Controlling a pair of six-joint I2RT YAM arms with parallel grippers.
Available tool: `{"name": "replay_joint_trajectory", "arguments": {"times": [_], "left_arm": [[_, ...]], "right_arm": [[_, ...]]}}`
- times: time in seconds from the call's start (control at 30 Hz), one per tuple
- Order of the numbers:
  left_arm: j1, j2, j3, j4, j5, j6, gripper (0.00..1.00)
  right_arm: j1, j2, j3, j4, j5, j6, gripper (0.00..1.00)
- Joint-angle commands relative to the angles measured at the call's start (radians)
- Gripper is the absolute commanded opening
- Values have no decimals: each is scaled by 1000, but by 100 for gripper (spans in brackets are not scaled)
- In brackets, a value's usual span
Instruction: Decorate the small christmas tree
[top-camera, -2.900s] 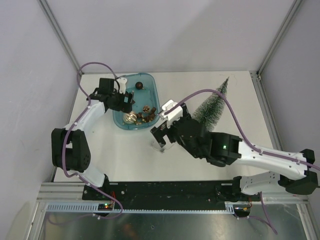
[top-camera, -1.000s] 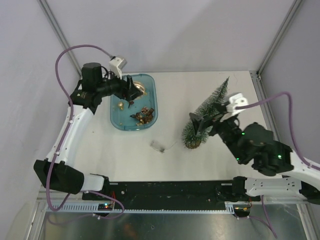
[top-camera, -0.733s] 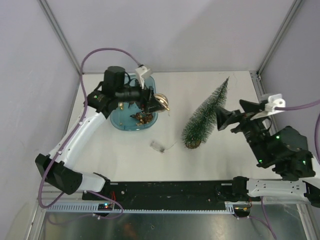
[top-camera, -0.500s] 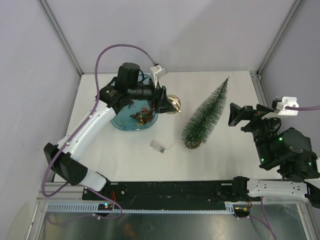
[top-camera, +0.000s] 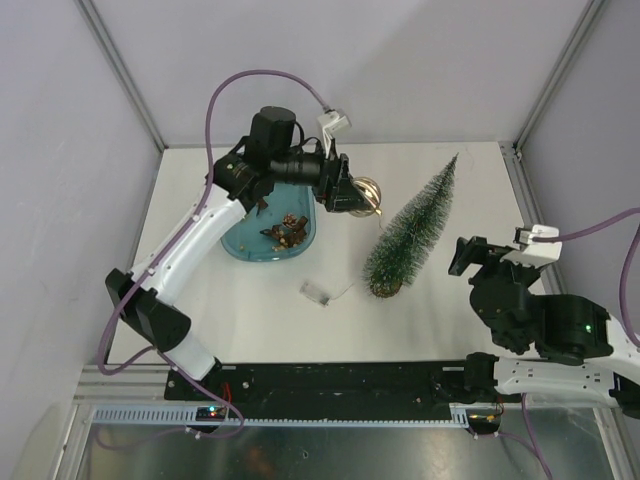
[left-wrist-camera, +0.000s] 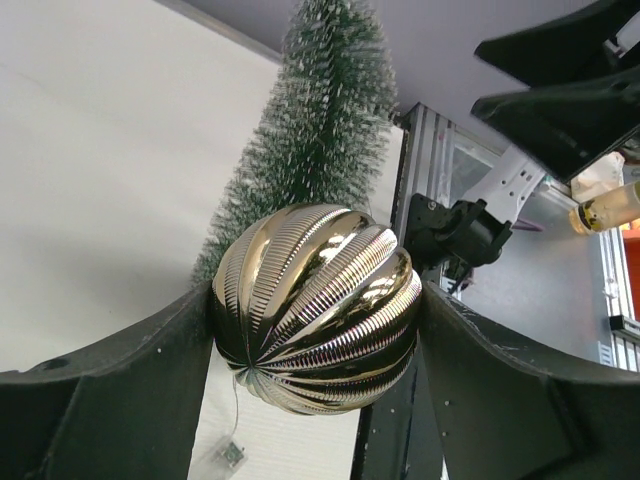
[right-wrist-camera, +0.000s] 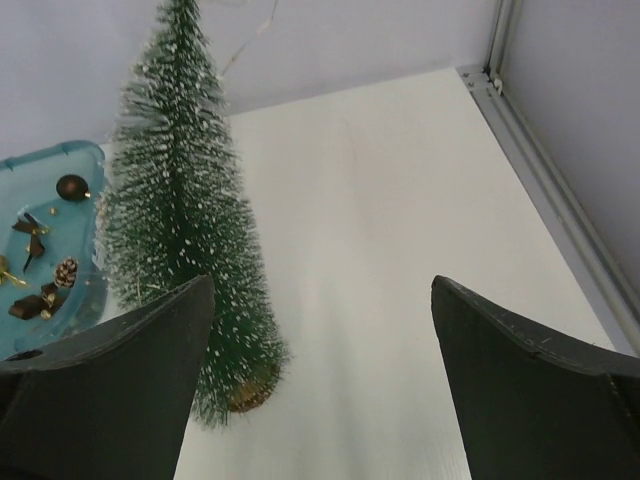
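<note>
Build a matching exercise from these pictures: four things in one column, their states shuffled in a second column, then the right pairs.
Column one
1. gold ribbed bauble
2. small christmas tree
3. blue tray
4. right gripper

Column two
A. open, with nothing between its fingers
B. holds loose ornaments
C. clamped in the left gripper
D. standing on its base

Pairs: 1-C, 2-D, 3-B, 4-A
</note>
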Motion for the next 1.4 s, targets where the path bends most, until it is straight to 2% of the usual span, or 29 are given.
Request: {"name": "replay_joint_trajectory", "arguments": {"times": [0.0,0.4,0.67,0.8,1.07,1.2,1.37], "left_arm": [[-11,30,95,7,19,-24,50],[-32,129,196,7,33,-25,51],[-36,187,258,7,5,7,50],[-43,214,279,8,20,16,50],[-51,208,238,8,45,26,50],[-54,207,213,8,42,35,50],[-59,204,180,9,34,51,50]], "right_arm": [[-9,-21,-19,-79,-20,184,93],[-17,-21,-105,-11,-37,225,93],[-62,-23,-163,128,-60,119,93],[-155,-31,-209,273,-144,-2,93],[-497,-45,-274,527,-515,-189,93],[-568,-42,-296,589,-618,-216,93],[-585,-22,-313,637,-660,-235,93]]}}
